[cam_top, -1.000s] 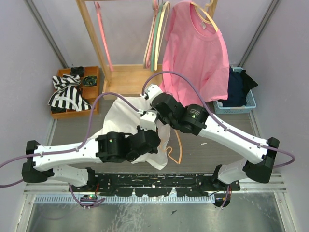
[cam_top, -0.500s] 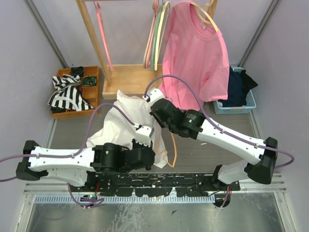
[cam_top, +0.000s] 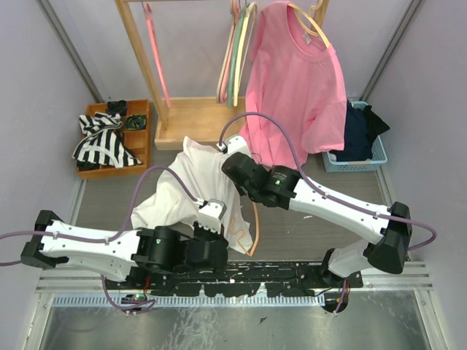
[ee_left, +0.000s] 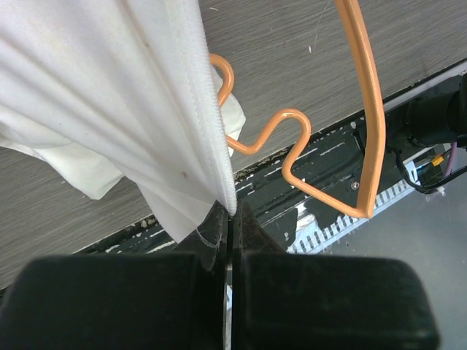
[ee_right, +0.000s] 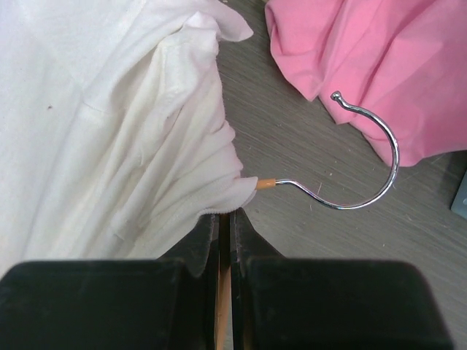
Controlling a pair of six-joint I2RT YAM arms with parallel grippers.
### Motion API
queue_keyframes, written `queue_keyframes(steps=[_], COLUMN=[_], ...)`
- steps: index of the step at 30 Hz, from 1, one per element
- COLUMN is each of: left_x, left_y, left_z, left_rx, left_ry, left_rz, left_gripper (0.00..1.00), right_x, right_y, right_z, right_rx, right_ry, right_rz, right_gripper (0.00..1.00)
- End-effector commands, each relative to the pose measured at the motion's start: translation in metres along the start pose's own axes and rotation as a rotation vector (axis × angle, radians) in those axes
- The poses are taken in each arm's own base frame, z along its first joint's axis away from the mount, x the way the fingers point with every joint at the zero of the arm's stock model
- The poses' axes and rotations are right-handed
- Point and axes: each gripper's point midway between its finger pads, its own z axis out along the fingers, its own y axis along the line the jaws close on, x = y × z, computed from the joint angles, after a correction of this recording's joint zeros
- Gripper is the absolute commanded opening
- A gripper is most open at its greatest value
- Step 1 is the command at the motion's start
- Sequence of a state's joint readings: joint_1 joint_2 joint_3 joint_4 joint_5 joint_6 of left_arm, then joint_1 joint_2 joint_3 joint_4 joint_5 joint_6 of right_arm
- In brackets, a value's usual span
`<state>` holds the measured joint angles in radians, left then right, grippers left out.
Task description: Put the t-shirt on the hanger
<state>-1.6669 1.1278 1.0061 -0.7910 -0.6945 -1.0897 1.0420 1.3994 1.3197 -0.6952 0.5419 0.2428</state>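
Note:
The white t-shirt [cam_top: 186,186] hangs bunched between my two grippers, above the table. My left gripper [cam_top: 217,232] is low near the table's front edge, shut on a ribbed edge of the t-shirt [ee_left: 109,95]. The orange hanger [cam_top: 255,230] runs down under the cloth; its lower bar [ee_left: 368,109] loops free beside the shirt. My right gripper [cam_top: 220,150] is shut on the hanger just below its neck, with the t-shirt's collar [ee_right: 233,193] bunched at the fingertips. The silver hook [ee_right: 379,182] pokes out of the collar towards the right.
A pink t-shirt [cam_top: 295,80] hangs on a cream hanger from the wooden rack [cam_top: 139,51], close behind my right gripper. Green and pink hangers [cam_top: 235,58] hang beside it. A striped cloth [cam_top: 102,138] lies in a tray at left. A blue basket [cam_top: 376,153] stands at right.
My left gripper has drawn back towards the near edge, pulling the t-shirt's edge with it. My right gripper has moved slightly down with the hanger.

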Motion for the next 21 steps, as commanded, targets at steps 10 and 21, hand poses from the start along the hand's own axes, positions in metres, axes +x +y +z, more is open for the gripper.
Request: queue_keyframes(steps=[10,21], left_x=[0.018,0.021], left_y=[-0.022,-0.036], left_z=[-0.011,-0.021], left_rx=[0.082,0.114], left_ry=[0.035,0.024], left_rz=[-0.021,-0.010], left_gripper=[0.00,0.00], right_x=[-0.066,-0.066], right_y=[-0.030,-0.038], right_z=[-0.010,-0.003], right_rx=[0.204,0.290], right_ry=[-0.207,-0.226], right_rz=[0.364,0.428], right_gripper=[0.01,0.01])
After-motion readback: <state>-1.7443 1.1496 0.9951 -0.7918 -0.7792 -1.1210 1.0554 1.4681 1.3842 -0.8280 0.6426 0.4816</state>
